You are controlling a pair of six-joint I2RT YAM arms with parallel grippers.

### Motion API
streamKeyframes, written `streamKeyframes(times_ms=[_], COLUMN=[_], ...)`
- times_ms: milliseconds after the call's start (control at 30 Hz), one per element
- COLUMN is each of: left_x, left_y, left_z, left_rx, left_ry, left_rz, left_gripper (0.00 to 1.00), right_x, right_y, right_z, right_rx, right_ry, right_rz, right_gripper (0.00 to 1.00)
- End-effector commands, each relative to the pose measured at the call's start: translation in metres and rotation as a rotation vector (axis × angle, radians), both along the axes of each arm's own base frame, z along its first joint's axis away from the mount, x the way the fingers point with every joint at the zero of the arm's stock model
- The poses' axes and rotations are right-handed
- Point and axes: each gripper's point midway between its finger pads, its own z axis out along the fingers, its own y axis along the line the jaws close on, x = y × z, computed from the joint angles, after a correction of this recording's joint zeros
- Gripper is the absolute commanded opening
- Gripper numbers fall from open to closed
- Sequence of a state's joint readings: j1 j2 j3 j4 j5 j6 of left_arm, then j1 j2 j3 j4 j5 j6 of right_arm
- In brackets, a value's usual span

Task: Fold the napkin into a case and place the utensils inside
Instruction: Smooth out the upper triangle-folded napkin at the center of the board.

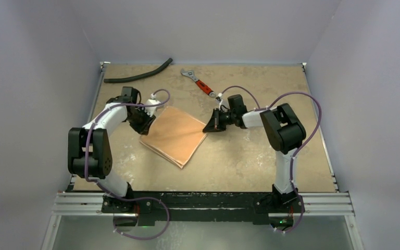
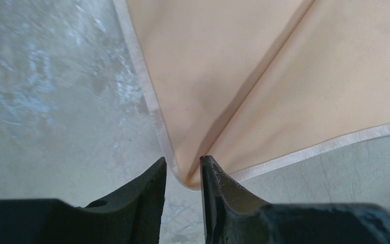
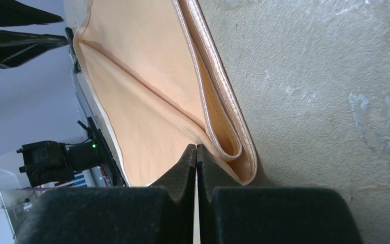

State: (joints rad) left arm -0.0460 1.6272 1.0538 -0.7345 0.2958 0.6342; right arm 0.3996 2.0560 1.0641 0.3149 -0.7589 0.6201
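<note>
Left wrist: I saw the left gripper with jaws slightly parted, a corner of the folded peach-orange cloth napkin sitting between them, apparently unclamped. The right gripper was shut at the opposite corner; pinch unclear.

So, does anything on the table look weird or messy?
Yes. A red-handled wrench and a curved black hose lie at the far edge of the table, odd company for a napkin. The folded napkin sits crooked, cornerwise to the edges. No cutlery shows.
</note>
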Motion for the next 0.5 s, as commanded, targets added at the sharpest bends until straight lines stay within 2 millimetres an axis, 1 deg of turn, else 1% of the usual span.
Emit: streamKeyframes(times_ms=[0,133,200,267,367,467], left_x=[0.013,0.012,0.004,-0.003,-0.014,-0.026], left_y=[-0.005,0.004,0.005,0.005,0.003,-0.009], left_z=[0.022,-0.005,-0.021,-0.032,-0.039,-0.034], left_rx=[-0.045,0.005,0.009,0.008,-0.004,-0.071], left_ry=[-0.041,-0.013,0.026,0.055,0.088,0.112], left_rz=[0.017,0.06,0.067,0.059,0.034,-0.015], left_gripper=[0.31,0.31,0.29,0.26,0.21,0.2], right_x=[0.01,0.021,0.026,0.031,0.04,0.05], right_y=[-0.01,-0.012,-0.015,-0.018,-0.025,-0.03], right_z=[-0.013,-0.01,-0.01,-0.01,-0.01,-0.01], right_rx=[-0.064,-0.088,-0.109,-0.132,-0.149,-0.174], right_ry=[-0.01,-0.033,-0.046,-0.057,-0.066,-0.079], right_rz=[-0.027,-0.036,-0.041,-0.046,-0.065,-0.081], right_gripper=[0.0,0.0,0.0,0.0,0.0,0.0])
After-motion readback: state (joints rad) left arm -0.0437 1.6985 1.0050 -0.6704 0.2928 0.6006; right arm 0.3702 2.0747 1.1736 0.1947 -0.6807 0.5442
